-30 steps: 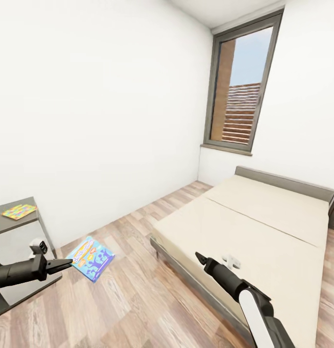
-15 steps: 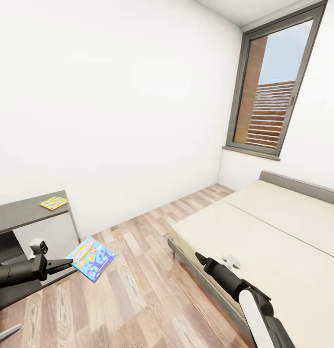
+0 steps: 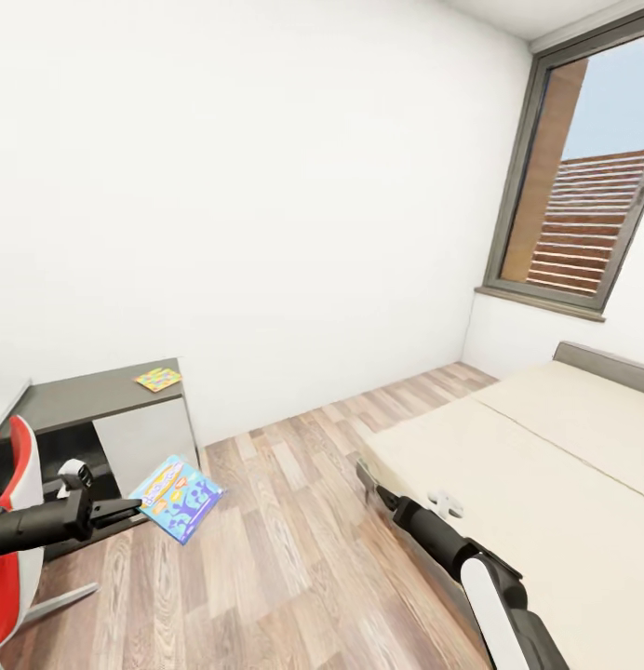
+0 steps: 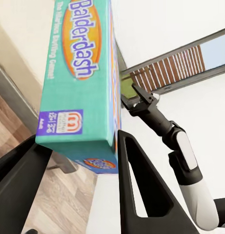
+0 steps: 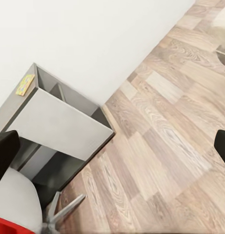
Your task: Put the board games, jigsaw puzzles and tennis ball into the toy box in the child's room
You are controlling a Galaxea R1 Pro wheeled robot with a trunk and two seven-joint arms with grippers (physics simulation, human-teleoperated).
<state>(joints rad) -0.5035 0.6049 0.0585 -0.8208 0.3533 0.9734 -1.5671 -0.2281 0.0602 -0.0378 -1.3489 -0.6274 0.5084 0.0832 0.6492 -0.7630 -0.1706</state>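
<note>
So the left gripper [image 3: 127,508] has its fingers [image 4: 141,185] clamped on the Balderdash board game [image 3: 176,497], held out over the wood floor [image 3: 294,558] at the near left; the left wrist view shows the box edge [image 4: 78,97] squeezed between both fingers, so that grip looks solid; the right gripper [image 3: 385,495] hangs over the near edge of the bed [image 3: 545,484], and I can't tell if its fingers are spread or shut, though nothing seems to be in them; on the far left there's the grey desk, with a small colourful flat thing lying on its surface [image 3: 89,398], probably one of the jigsaw puzzles [image 3: 158,379]; a red chair [image 3: 10,540] sits in front of it; progress-wise I'd say we're early to mid: one game is in hand and heading toward the desk, no other game shows on the visible bit of bed, and the toy box, ball and remaining toys aren't anywhere I can check, so most of the packing looks left to do.
</note>
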